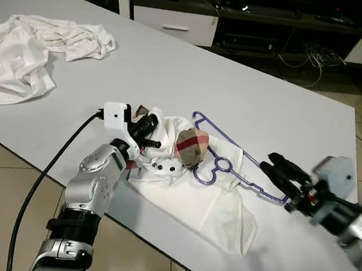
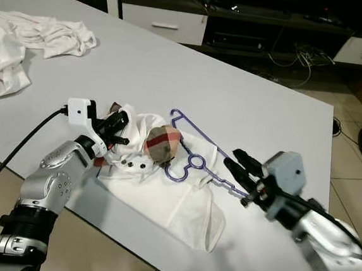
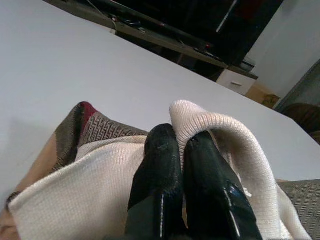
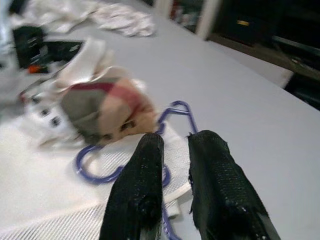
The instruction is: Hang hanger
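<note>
Smooth matte white surface, rectangular, over beige floor tiles.

Thin purple plastic wire hanger flat on the surface, partly on top of a small cream-white garment; looped hook end near a tan, red and grey checked fabric patch at the garment's collar. Garment crumpled at the collar end, flat and mesh-textured toward the near edge; dark round snap buttons along one fold.

Left gripper at the garment's collar end, long glossy black fingers pressed together, pinching a ribbed cream knit fold; herringbone weave of the checked patch plain in the left wrist view. White boxy wrist camera above, black cable trailing off the near edge.

Right gripper low over the surface at the hanger's far shoulder end, fingers slightly apart, straddling the purple wire; contact with the wire: cannot tell. Right wrist view blurred.

Loose heap of rumpled white cloth at the far left corner, well apart from the garment. Dark low cabinet with white drawer fronts behind the surface, tangle of cables on the floor beside.
</note>
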{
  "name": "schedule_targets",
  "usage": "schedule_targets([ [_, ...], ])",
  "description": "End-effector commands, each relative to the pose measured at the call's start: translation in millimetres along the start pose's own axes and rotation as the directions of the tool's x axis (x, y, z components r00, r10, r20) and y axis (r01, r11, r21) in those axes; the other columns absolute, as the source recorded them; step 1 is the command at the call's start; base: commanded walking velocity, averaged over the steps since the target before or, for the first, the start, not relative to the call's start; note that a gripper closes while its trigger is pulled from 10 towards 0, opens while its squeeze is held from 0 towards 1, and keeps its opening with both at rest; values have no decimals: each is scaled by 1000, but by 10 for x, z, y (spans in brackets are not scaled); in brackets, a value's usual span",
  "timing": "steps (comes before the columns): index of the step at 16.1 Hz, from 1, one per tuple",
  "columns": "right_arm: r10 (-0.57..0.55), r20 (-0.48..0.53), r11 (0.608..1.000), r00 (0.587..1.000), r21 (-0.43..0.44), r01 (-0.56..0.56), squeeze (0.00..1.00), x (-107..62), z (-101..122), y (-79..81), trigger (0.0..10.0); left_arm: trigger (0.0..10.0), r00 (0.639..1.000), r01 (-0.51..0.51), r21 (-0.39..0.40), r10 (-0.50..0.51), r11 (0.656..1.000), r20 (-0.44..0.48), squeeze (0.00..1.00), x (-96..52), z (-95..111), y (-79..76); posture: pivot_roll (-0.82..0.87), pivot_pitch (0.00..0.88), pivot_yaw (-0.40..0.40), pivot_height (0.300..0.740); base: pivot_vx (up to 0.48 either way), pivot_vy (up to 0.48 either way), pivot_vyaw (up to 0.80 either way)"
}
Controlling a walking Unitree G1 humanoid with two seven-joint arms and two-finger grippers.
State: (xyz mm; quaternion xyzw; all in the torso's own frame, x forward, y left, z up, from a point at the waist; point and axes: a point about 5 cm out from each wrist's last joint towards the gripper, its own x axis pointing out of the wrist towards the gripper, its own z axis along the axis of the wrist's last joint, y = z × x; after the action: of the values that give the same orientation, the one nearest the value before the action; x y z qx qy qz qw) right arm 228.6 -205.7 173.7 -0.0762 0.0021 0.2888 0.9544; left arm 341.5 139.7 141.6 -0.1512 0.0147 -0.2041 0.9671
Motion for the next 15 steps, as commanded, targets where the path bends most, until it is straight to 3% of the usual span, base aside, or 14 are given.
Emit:
schedule_targets([
  [1, -41, 5, 999, 999, 13, 41, 0, 12, -5, -34, 10000, 10000, 1000, 9, 14, -9, 1000, 1, 0, 37, 26, -30, -81, 121, -43, 740, 0, 0, 0],
  [3, -48, 51, 998, 998, 48, 46, 0, 70, 11, 43, 10000, 10000, 1000, 8, 17, -8, 1000, -2, 0, 24, 13, -29, -79, 126, -40, 740, 0, 0, 0],
  [5, -61, 32, 998, 998, 32, 60, 0, 93, -64, 81, 10000, 10000, 1000, 9, 22, -9, 1000, -8, 0, 13, -12, -26, -77, 128, -34, 740, 0, 0, 0],
  [15, -90, 2, 995, 996, 41, 90, 0, 97, -137, 70, 10000, 10000, 1000, 13, 28, -13, 1000, -16, 0, 7, -21, -26, -76, 128, -25, 740, 0, 0, 0],
])
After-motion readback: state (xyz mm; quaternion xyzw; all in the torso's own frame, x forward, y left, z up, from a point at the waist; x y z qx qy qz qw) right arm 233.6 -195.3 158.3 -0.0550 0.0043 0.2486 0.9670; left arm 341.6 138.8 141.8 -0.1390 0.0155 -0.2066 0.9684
